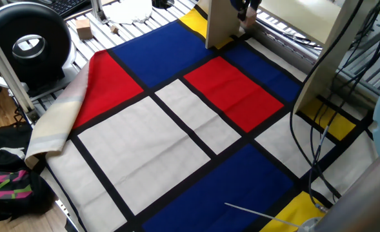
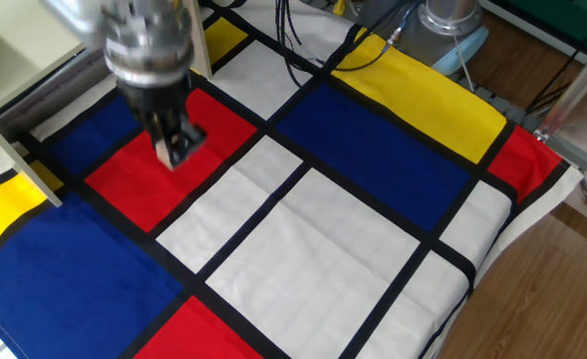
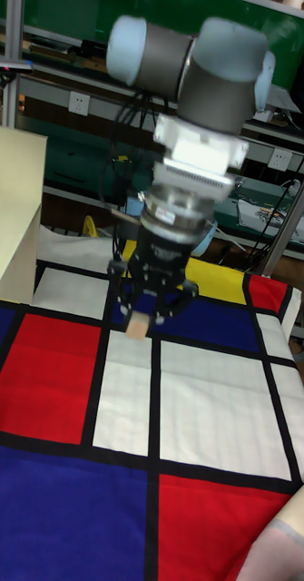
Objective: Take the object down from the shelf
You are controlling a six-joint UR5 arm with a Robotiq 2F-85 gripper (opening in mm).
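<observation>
My gripper (image 2: 171,150) hangs over a red panel of the cloth, out in front of the shelf (image 2: 19,45), and is blurred by motion. It is shut on the object (image 2: 162,152), a tiny tan wooden cube between the fingertips. In the tall fixed view the gripper (image 3: 144,320) holds the object (image 3: 136,325) high above the cloth, well right of the cream shelf (image 3: 11,209). One fixed view shows the gripper (image 1: 244,14) at the top edge, close beside the shelf's upright panel (image 1: 219,22).
A cloth of red, blue, white and yellow panels (image 1: 177,129) covers the table. A bigger tan block (image 1: 82,27) and a round black device (image 1: 27,42) sit at the far left. Cables (image 1: 312,135) hang by the shelf's other panel (image 1: 335,51). The robot base (image 2: 447,25) stands behind.
</observation>
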